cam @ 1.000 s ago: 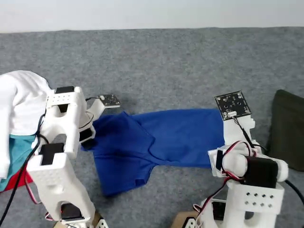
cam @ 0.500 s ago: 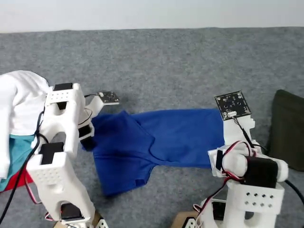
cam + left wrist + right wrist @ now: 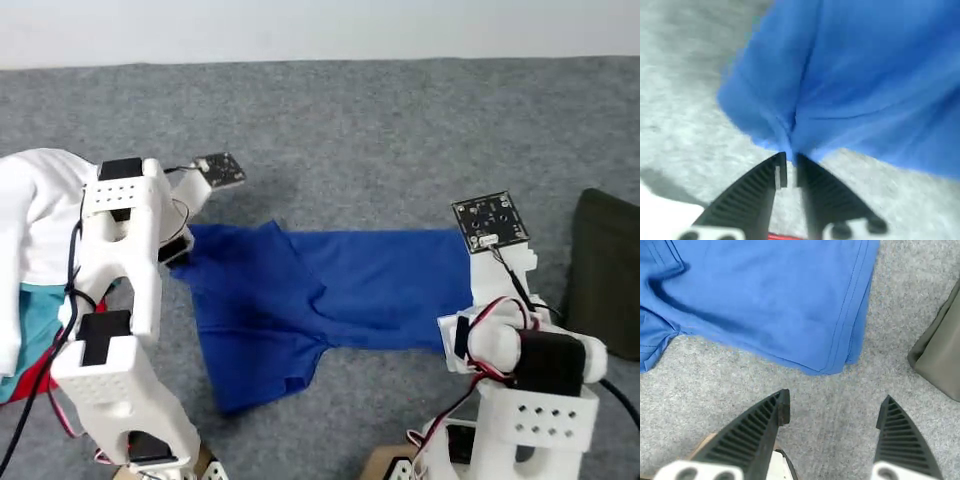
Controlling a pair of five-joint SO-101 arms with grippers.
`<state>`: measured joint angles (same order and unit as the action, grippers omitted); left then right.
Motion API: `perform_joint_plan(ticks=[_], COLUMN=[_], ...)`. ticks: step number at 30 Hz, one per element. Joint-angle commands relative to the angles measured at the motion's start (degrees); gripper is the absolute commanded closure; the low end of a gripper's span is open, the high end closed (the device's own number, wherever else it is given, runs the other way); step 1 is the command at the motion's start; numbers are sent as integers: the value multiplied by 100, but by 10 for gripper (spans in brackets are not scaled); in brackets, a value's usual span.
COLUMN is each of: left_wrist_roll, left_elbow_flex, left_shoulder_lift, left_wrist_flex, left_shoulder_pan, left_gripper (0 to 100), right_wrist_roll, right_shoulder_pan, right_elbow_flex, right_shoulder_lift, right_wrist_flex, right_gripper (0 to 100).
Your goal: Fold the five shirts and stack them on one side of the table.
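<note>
Not far along, I'd guess. One dark green shirt [image 3: 605, 272] looks folded on the right arm's side of the surface [image 3: 400, 130]. The blue shirt [image 3: 340, 290] lies mid-surface, half folded, with the left gripper [image 3: 790, 160] fingers pinching its edge. The right gripper [image 3: 835, 405] fingers are spread just off the hem. The heap of white, teal and red shirts [image 3: 30, 225] looks untouched.

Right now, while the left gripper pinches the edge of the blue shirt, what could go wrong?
1. The left gripper holds only a small bunch at the edge of the blue shirt, so the cloth may slip out.
2. The right gripper is open over bare table, off the hem; nothing pins the shirt, so it may drag instead of folding.
3. The white shirt lies close beside the left arm, which might disturb it.
</note>
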<state>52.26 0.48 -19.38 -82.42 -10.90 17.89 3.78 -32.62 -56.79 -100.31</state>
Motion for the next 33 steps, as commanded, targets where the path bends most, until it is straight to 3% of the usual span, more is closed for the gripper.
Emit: perform_joint_plan(ticks=[1, 7, 12, 25, 33], left_wrist_roll=[-299, -273, 255, -1908, -1978], left_elbow_flex=[-207, -233, -242, -75, 690], left_shoulder_lift=[229, 229, 229, 158, 158], left_wrist_flex=[281, -123, -607, 1618, 2400], left_shoulder_pan=[123, 211, 167, 299, 782], left_gripper=[996, 996, 996, 996, 996], right_wrist_roll=[-44, -44, -44, -44, -35], right_shoulder_pan=[13, 13, 13, 4, 4], right_elbow_flex=[18, 18, 18, -554, -554], right_shoulder_lift=[-48, -40, -40, -48, -48], right_wrist_flex=[-207, -207, -207, 215, 224], right_gripper=[721, 721, 721, 721, 721])
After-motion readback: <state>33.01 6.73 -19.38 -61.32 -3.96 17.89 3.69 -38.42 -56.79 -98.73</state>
